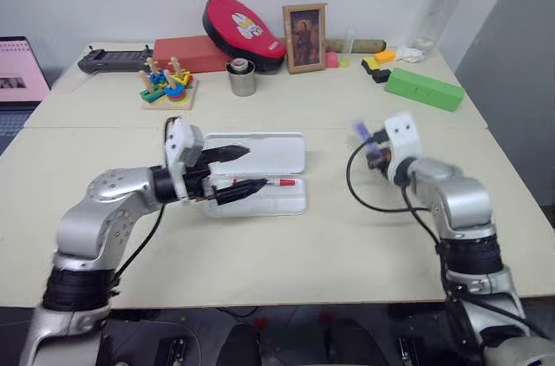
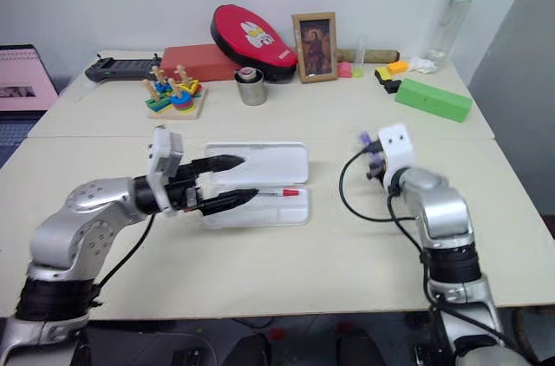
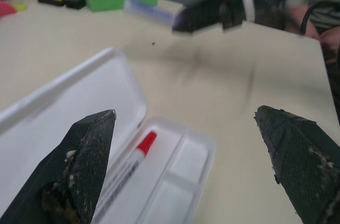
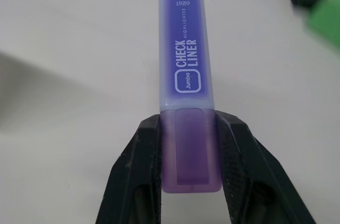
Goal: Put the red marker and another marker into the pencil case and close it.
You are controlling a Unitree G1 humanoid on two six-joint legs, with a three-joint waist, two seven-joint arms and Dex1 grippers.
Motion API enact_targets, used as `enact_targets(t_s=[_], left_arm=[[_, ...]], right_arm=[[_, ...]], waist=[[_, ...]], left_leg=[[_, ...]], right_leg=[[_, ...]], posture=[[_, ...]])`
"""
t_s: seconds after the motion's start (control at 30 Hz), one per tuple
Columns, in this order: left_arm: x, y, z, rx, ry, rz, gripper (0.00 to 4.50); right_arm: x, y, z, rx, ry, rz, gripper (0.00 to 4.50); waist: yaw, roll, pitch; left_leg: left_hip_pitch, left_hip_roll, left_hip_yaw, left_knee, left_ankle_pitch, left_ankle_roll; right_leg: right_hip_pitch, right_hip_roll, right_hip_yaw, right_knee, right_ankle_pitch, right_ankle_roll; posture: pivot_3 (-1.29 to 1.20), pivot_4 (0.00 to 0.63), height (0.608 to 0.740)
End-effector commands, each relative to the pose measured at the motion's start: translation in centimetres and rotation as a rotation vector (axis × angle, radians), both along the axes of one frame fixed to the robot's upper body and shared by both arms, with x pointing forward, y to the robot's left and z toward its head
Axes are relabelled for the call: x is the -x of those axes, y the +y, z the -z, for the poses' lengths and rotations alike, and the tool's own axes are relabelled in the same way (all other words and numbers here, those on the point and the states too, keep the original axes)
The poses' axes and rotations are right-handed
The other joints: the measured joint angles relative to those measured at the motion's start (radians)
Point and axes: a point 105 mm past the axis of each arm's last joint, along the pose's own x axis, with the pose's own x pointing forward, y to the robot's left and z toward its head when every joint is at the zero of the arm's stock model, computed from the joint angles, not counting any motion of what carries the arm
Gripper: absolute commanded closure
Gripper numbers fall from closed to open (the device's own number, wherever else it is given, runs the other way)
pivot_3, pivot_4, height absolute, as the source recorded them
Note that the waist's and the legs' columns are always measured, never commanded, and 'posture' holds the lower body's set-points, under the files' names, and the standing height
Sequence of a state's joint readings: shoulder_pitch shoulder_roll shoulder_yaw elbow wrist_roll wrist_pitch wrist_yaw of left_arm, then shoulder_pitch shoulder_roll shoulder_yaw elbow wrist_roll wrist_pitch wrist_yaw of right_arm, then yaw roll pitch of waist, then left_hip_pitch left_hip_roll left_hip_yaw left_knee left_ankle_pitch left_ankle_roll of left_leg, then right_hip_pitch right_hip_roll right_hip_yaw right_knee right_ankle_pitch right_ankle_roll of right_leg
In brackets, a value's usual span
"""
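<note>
Right hand (image 4: 188,128): we note it raised above the table (image 1: 286,245), fingers clamped on the flat purple marker (image 4: 187,86). Left hand (image 1: 236,172): spread wide over the open white plastic pencil case (image 1: 269,154), where the slim red marker (image 1: 276,182) lies.

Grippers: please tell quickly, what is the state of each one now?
Left gripper: open, holding nothing, above the pencil case.
Right gripper: fingers closed on the purple marker.
</note>
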State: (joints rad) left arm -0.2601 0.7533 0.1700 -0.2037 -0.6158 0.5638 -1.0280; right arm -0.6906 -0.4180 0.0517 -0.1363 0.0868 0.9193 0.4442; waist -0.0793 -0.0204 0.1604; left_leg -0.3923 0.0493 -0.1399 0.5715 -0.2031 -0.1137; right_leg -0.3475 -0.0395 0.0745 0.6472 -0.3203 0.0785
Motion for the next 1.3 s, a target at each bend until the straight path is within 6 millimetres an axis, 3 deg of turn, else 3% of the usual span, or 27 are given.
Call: enact_targets(t_s=[0.03,0.1,0.27,0.5,0.83,1.2,1.27,1.3], left_arm=[[1.4,2.6,-1.3,-0.026,-0.037,-0.094,0.00],[1.9,3.9,-1.8,-0.022,-0.044,-0.147,0.00],[4.4,6.8,-1.3,-0.013,0.014,-0.257,0.00],[6.9,9.7,-0.5,-0.037,0.041,-0.391,0.00],[7.7,9.4,-0.2,-0.025,0.031,-0.430,0.00],[7.2,8.6,-0.3,-0.015,0.020,-0.423,0.00],[7.0,8.5,-0.3,-0.013,0.017,-0.419,0.00],[7.0,8.5,-0.3,-0.013,0.017,-0.419,0.00]], right_arm=[[2.7,6.1,-3.5,0.017,-0.127,-0.431,3.44],[3.6,8.3,-3.4,0.042,-0.112,-0.571,3.44],[5.1,13.8,-0.5,0.164,-0.005,-0.787,3.44],[5.9,17.3,3.8,0.294,0.099,-0.883,3.44],[5.9,18.7,6.4,0.389,0.122,-0.930,3.44],[5.3,18.7,6.3,0.403,0.100,-0.930,3.44],[5.2,18.8,5.7,0.390,0.089,-0.930,2.72],[5.1,18.8,5.5,0.386,0.087,-0.930,2.61]], waist=[[-0.007,0.000,0.000],[-0.005,-0.001,0.000],[-0.002,0.002,0.001],[0.014,0.000,0.000],[0.024,-0.001,0.000],[0.023,-0.001,0.000],[0.023,-0.001,0.000],[0.023,-0.001,0.000]], left_leg=[[0.000,0.000,0.000,0.000,0.000,0.000],[0.000,0.000,0.000,0.000,0.000,0.000],[0.000,0.000,0.000,0.001,0.000,0.000],[0.000,0.000,0.000,0.001,0.000,0.000],[0.001,0.000,0.000,0.001,0.000,-0.001],[0.001,0.000,0.000,0.001,0.000,-0.001],[0.001,0.000,0.000,0.001,0.000,-0.001],[0.001,0.000,0.000,0.001,0.000,-0.001]], right_leg=[[0.000,0.000,0.001,-0.001,0.000,0.000],[0.000,0.000,0.001,-0.001,0.000,0.000],[-0.001,0.000,0.000,-0.001,0.000,0.000],[-0.005,0.000,0.000,0.000,0.000,0.000],[-0.005,0.000,0.000,0.000,0.000,0.000],[-0.005,0.000,0.000,0.000,0.000,0.000],[-0.005,0.000,0.000,0.000,0.000,0.000],[-0.005,0.000,0.000,0.000,0.000,0.000]], posture=[[0.00,0.150,0.740],[0.00,0.150,0.740],[0.00,0.150,0.740],[0.00,0.150,0.740],[0.00,0.150,0.740],[0.00,0.150,0.740],[0.00,0.150,0.740],[0.00,0.150,0.740]])
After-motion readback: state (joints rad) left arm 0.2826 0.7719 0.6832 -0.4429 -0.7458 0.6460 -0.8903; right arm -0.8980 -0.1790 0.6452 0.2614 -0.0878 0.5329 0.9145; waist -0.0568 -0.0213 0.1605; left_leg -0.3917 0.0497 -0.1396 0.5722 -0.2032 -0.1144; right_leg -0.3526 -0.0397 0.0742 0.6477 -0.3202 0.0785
